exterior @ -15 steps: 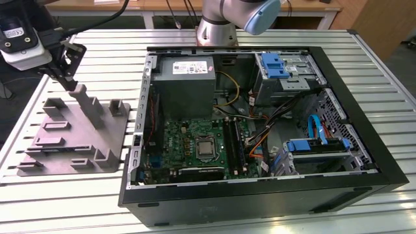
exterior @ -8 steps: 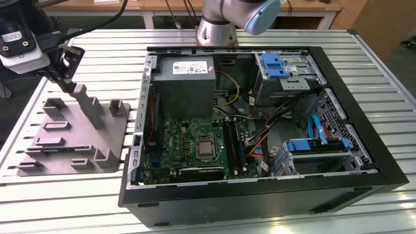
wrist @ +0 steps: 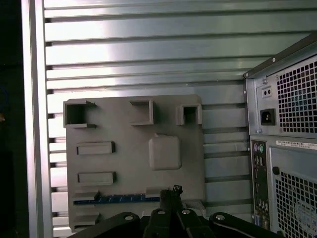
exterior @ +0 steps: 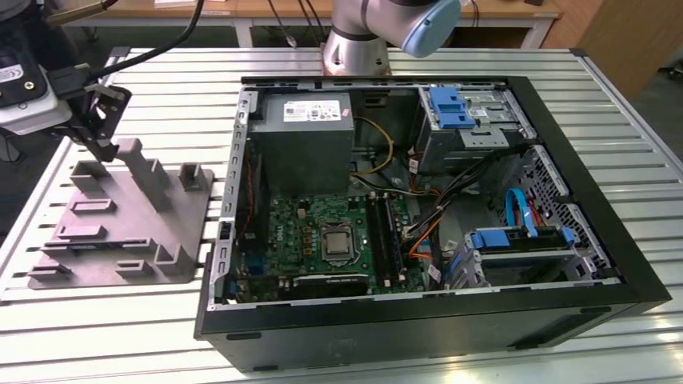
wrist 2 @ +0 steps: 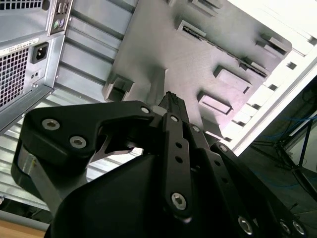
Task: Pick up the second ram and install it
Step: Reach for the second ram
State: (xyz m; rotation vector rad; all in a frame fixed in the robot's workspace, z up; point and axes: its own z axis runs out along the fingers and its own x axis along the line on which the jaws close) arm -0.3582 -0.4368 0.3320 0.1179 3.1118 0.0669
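The second ram (wrist: 116,199) shows in the first wrist view as a thin dark-blue strip standing on edge in a slot of the grey fixture block (wrist: 124,163). My gripper (wrist: 174,191) hovers above that fixture, close to one end of the strip and apart from it. Its fingertips are drawn together, with nothing seen between them. In the exterior view the gripper (exterior: 107,148) hangs over the far end of the fixture (exterior: 117,232), at that view's left. The second wrist view looks along the shut fingers (wrist 2: 171,119) down onto the fixture (wrist 2: 163,49).
An open black computer case (exterior: 427,320) lies to the exterior view's right of the fixture, with the green board (exterior: 320,232), its long black slots (exterior: 379,232), a grey power supply (exterior: 304,136) and blue drive brackets (exterior: 449,108) inside. Everything rests on a slatted metal table (exterior: 96,336).
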